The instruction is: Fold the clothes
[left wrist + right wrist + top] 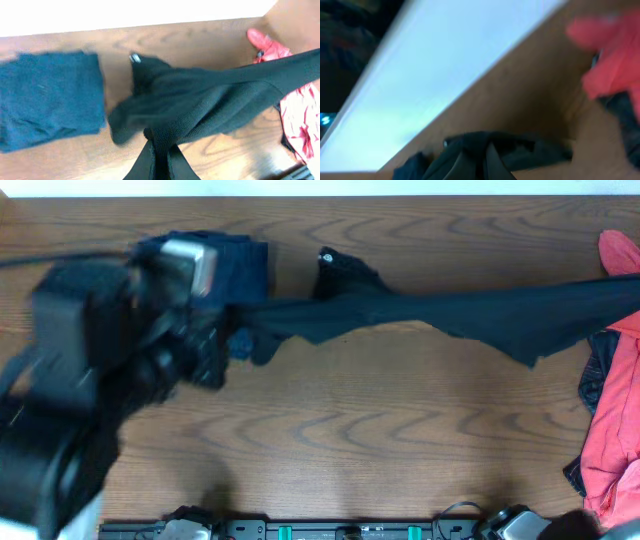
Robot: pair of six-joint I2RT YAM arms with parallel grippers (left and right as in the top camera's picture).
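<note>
Right at my fingertips, my left claw (159,152) is clenched on a bunched edge of the long black garment (215,95). My right claw (484,159) is likewise pinched tight on a fold of the same dark cloth, though that view is blurred. Between the two the garment runs as one long band that seems to sag toward the bench (350,430). I judge it light, limp and a little stretchy, with no stiffness to keep a crease by itself. It wants holding at an edge or corner, both ends taut, and laying flat before any fold. A pinch in the bulk, as I seem to have on the left, would likely let it twist. Just beyond my left claw a loose lobe of it droops, with a small white mark (135,58) at its far tip. Farther off to that claw's left lie the navy shorts (50,100), flat and squared on the bench. Far to its right, past the black band, a coral-red piece (300,117) lies in a heap. I see no basket, bin or other container in any view.
</note>
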